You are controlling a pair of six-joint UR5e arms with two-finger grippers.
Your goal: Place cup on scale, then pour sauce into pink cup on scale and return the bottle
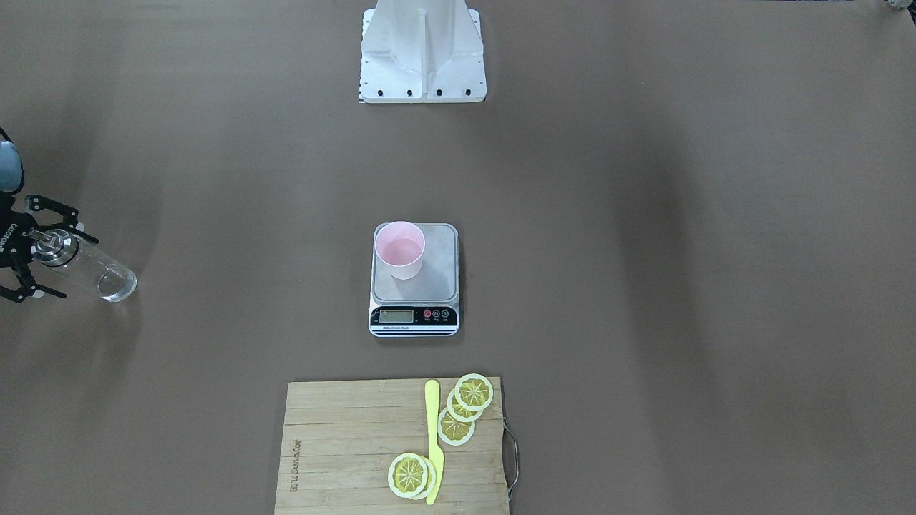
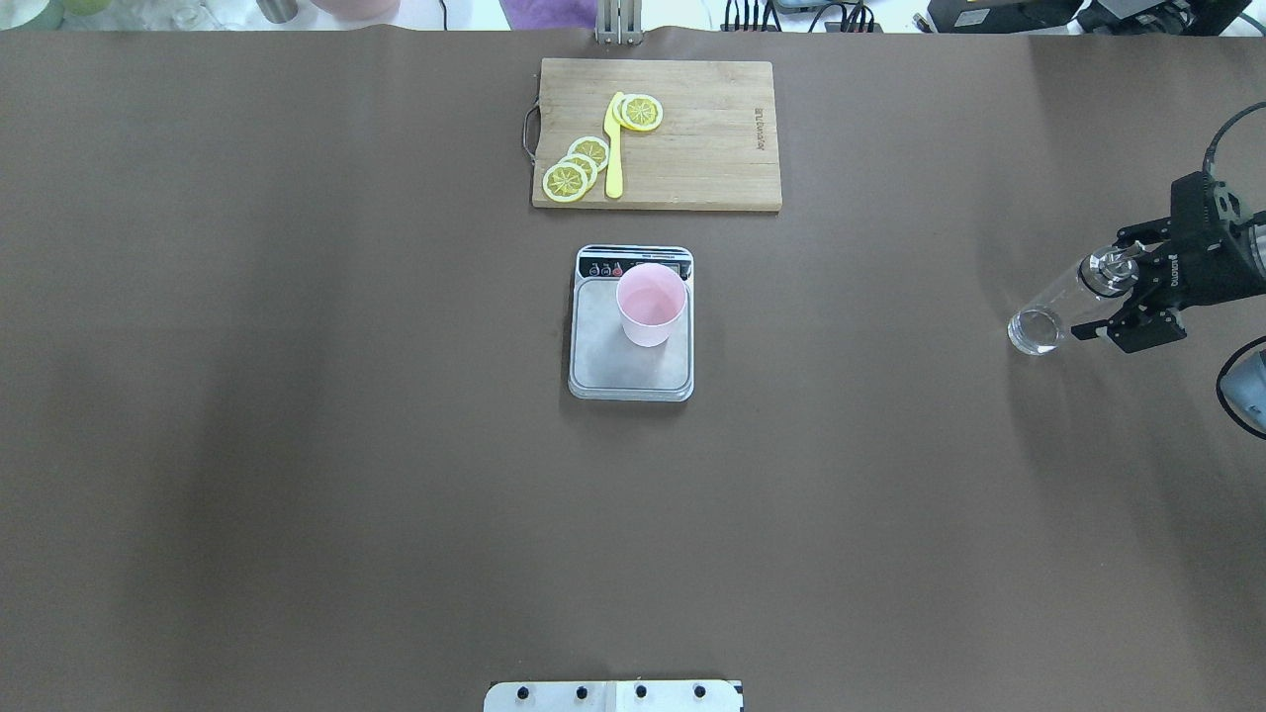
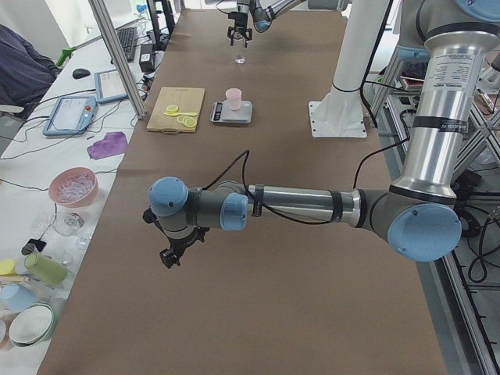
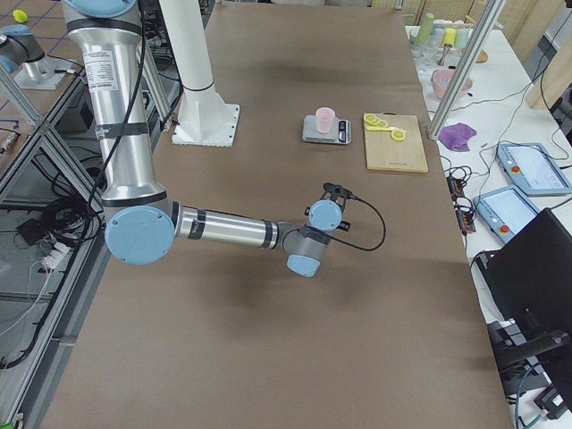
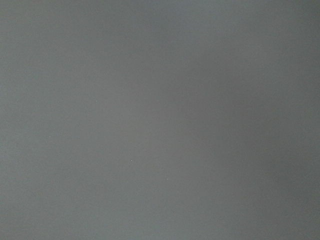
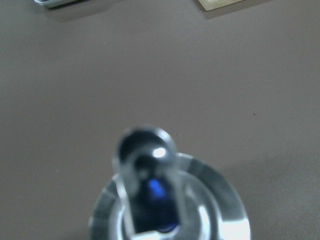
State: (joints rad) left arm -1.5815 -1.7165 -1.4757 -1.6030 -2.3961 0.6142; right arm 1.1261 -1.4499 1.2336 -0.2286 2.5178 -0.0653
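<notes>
The bottle (image 2: 1053, 311) stands upright on the counter (image 2: 297, 396), spout up: clear glass, shiny metal cap. The right hand (image 2: 1103, 285) straddles the cap, fingers spread. The left hand holds nothing.

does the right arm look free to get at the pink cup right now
Probably yes. The right gripper is open around the bottle, gripping nothing, and nothing stands between it and the cup on the scale. It should lift clear of the bottle first.
</notes>
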